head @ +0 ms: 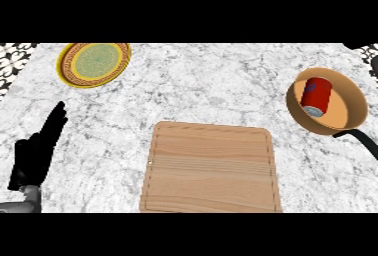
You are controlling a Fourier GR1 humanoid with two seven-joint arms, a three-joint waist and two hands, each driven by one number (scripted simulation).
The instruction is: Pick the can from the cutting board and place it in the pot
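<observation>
A red can (317, 96) lies on its side inside the orange pot (354, 104) at the right of the counter, its silver end toward the near rim. The pot's black handle runs toward the lower right. A bare wooden cutting board (211, 167) sits in the middle near the front edge. My left hand (37, 150) shows at the lower left, open, its fingers straight and pointing up and away, resting on nothing. My right hand is out of view.
A yellow-rimmed plate (94, 63) with a green centre stands at the back left. White marble counter (207, 85) stretches between plate, board and pot. A black-and-white patterned floor shows at the far corners.
</observation>
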